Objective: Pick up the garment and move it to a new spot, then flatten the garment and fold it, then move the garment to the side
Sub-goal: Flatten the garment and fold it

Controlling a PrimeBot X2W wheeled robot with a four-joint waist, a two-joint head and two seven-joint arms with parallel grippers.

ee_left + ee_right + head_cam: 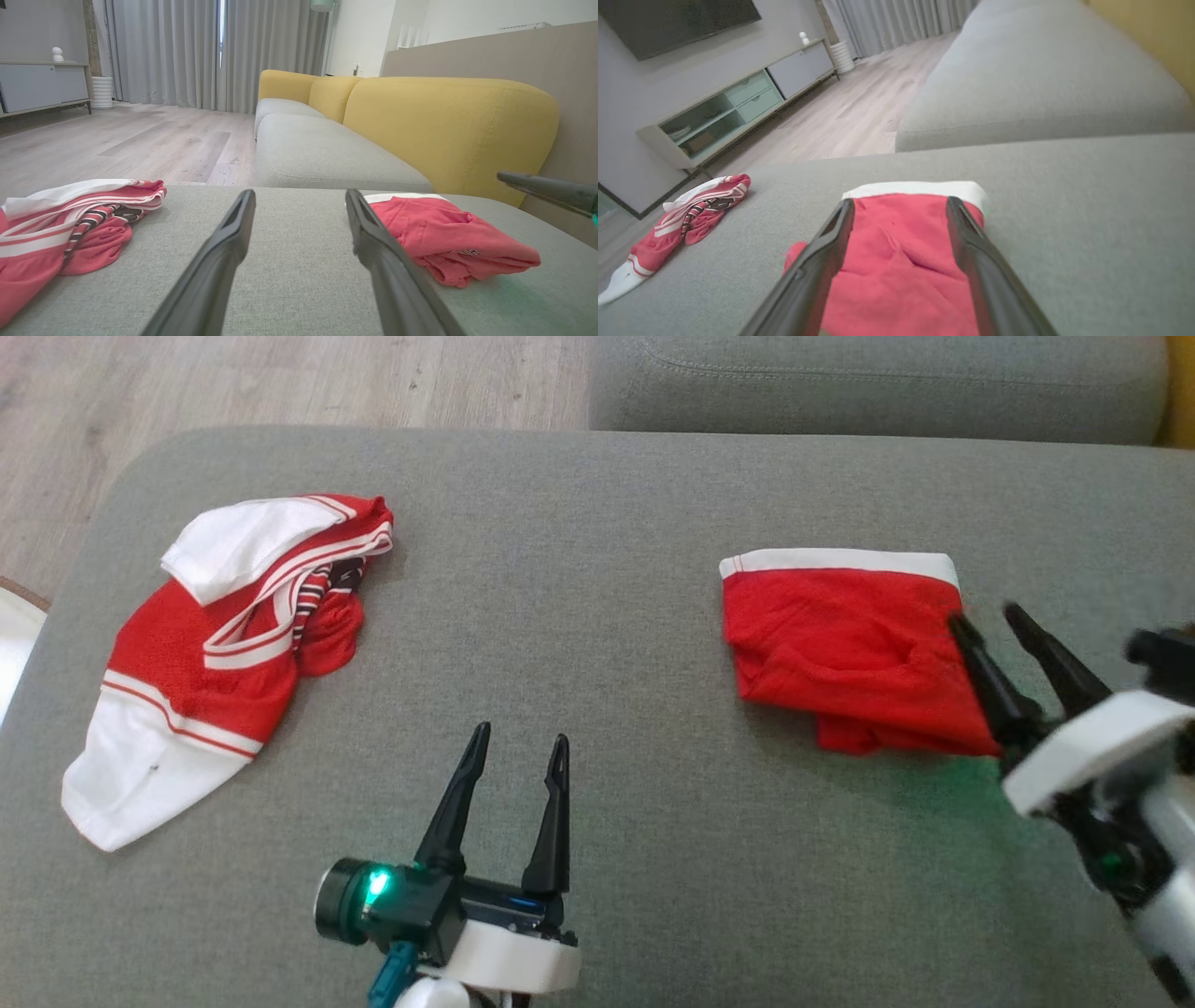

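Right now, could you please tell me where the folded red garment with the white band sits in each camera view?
Head view: the folded red garment lies right of centre.
Left wrist view: lower right.
Right wrist view: bottom centre.
Shared landmark: the crumpled red-and-white garment, which lies to its left in all three views.
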